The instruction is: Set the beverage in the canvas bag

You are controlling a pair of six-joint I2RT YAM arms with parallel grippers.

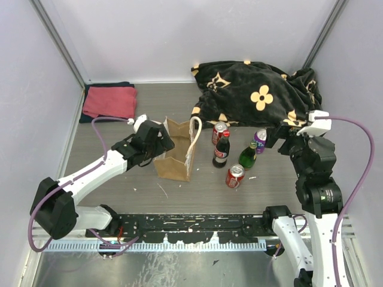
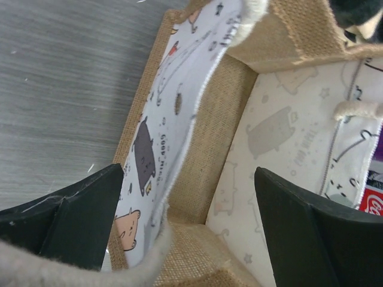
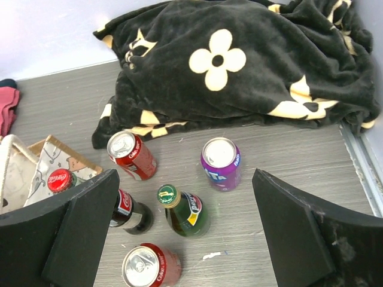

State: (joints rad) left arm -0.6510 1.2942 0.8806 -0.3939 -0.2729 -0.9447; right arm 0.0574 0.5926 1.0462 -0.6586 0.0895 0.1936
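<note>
Five drinks total: two red cans [image 1: 219, 133] [image 1: 234, 176], one purple can [image 1: 260, 140], one cola bottle [image 1: 221, 150], one green bottle [image 1: 248, 155]. Plus one bag [image 1: 173, 156], one blanket [image 1: 257, 89] at 1 o'clock, one red towel [image 1: 109, 101] at 10.

White arms [image 1: 90, 175] w/ blk joints [image 1: 57, 209], purple cables [image 1: 111, 119], blk claw fingers [image 3: 311, 233]

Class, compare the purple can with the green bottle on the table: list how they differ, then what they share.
Colour: the purple can is purple with a silvery top; the green bottle is green with a green cap. Shape: the purple can is a straight cylinder; the green bottle narrows to a neck. Shared: both stand upright on the table, close together but apart.
</note>
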